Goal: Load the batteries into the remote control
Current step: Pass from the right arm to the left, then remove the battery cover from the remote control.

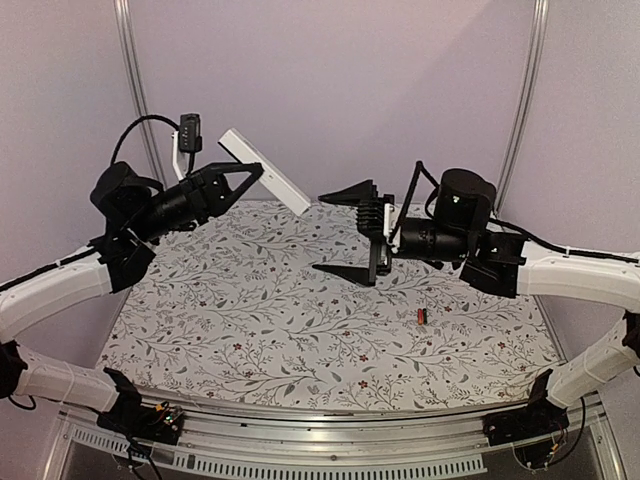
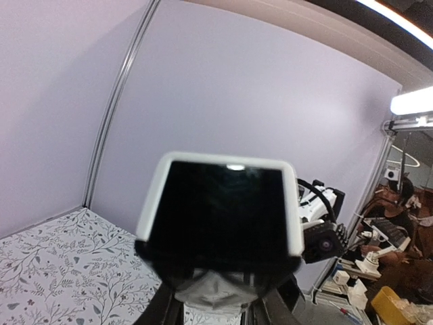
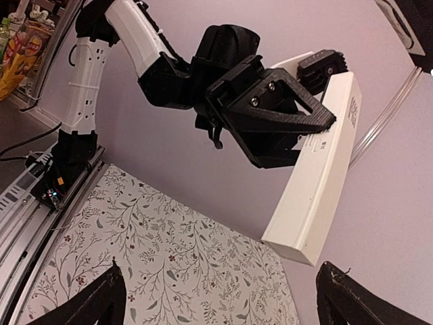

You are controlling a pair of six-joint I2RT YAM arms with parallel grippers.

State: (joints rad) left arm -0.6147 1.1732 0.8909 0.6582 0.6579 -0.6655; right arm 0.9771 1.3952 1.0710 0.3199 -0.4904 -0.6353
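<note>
The remote control (image 1: 266, 170), a long white bar, is held up in the air at the back left and slants down to the right. My left gripper (image 1: 252, 176) is shut on its upper half. In the left wrist view the remote (image 2: 223, 210) stands across the view, dark-faced with a white rim, above the left gripper (image 2: 218, 288). My right gripper (image 1: 343, 233) hangs open just right of the remote's lower end and holds nothing. Its own view shows the remote (image 3: 318, 176) beyond the open right gripper (image 3: 223, 301). A small red and black battery (image 1: 422, 316) lies on the table at the right.
The table (image 1: 250, 320) has a floral-patterned cloth. A metal rail (image 1: 330, 445) runs along its near edge by the arm bases. Pale walls with two upright metal posts (image 1: 138, 100) close off the back.
</note>
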